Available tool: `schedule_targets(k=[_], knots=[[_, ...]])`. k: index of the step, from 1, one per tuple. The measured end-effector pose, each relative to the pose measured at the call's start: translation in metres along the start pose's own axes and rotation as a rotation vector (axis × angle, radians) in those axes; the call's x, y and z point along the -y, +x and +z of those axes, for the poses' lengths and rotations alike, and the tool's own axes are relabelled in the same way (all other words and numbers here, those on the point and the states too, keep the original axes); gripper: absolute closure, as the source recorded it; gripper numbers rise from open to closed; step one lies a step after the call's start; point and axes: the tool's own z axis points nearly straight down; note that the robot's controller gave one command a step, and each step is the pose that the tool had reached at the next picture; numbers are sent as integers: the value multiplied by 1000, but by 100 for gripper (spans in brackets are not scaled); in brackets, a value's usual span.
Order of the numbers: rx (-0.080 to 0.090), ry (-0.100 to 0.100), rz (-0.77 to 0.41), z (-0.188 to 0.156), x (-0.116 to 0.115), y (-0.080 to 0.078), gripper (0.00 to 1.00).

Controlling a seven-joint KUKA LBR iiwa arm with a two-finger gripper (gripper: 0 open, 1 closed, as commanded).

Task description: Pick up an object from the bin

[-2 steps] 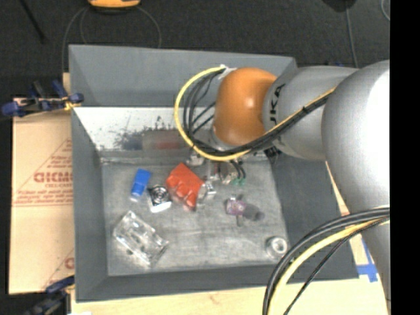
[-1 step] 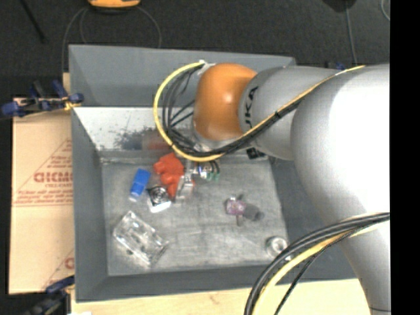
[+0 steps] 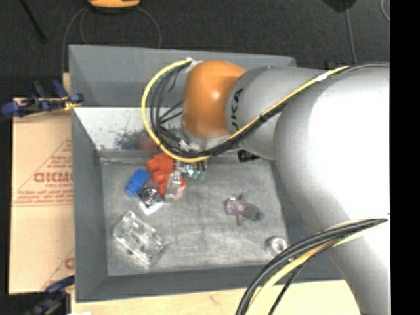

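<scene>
Red plastic marks the thing nearest the gripper: one chunky red block (image 3: 159, 167) lying on the bin floor at the upper left, close under the back wall. The gripper (image 3: 189, 171) hangs just to the right of it, low over the floor, and whether it is spread or pressed together cannot be told, as the wrist hides most of it; nothing can be seen pinched in it. Just below the gripper and beside the red block lies one small red and pale piece (image 3: 175, 186). Left of the block, touching or nearly so, sits one blue piece (image 3: 136, 182), and below these one small metallic part (image 3: 150, 199) with a dark round end. Together these four make a loose cluster. Farther down and to the left lies one clear plastic piece (image 3: 138, 237), apart from the cluster. Well to the right, near the middle of the floor, lies one small purple thing (image 3: 239, 207), and in the lower right corner one round silver cap (image 3: 277, 244). That makes seven things in the grey metal bin (image 3: 197, 241). Above the gripper sit the orange cover (image 3: 207, 97) of the wrist and looped cables (image 3: 152, 110).
</scene>
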Motion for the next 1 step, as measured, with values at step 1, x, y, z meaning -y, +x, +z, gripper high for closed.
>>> schedule_targets(k=[1], knots=[[-2,1,-1,0,0,0,100]])
